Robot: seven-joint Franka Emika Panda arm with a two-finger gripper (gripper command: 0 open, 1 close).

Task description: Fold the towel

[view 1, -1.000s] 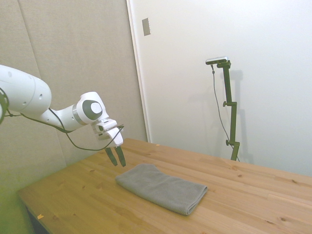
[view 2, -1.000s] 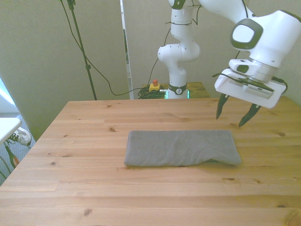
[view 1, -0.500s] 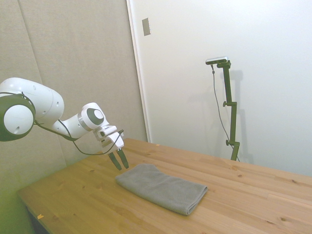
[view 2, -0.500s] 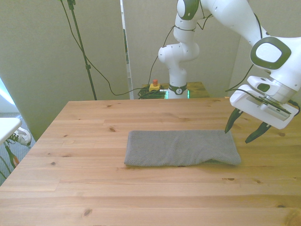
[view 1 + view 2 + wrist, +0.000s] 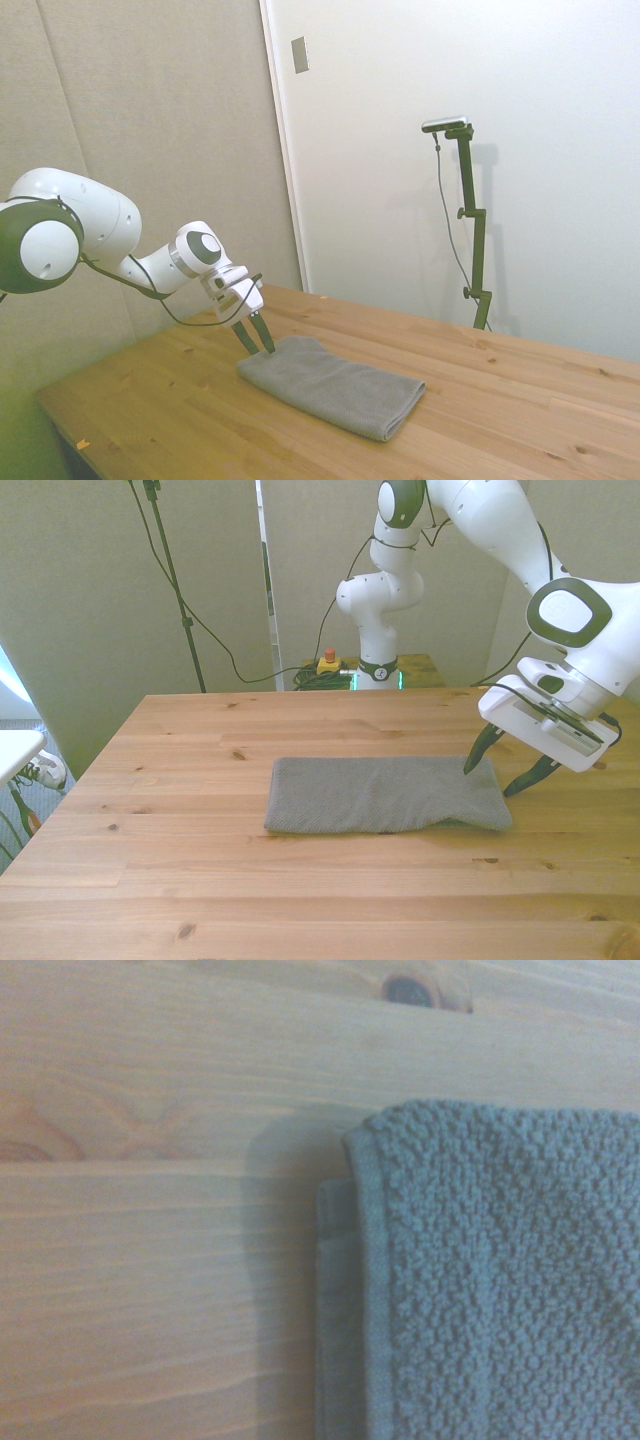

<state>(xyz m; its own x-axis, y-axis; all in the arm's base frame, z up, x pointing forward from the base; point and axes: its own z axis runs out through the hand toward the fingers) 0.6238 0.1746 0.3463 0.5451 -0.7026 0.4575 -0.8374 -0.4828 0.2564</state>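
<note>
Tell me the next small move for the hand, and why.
Probably lower the hand the last bit so its open fingers straddle the towel at its short end on the front view's right, then close. The fingertips sit right at that edge but have not closed on it, and the wrist view shows a layered corner directly below, on the table.

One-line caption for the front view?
Open gripper poised at the front view's right end of the grey towel lying on the wooden table.
</note>
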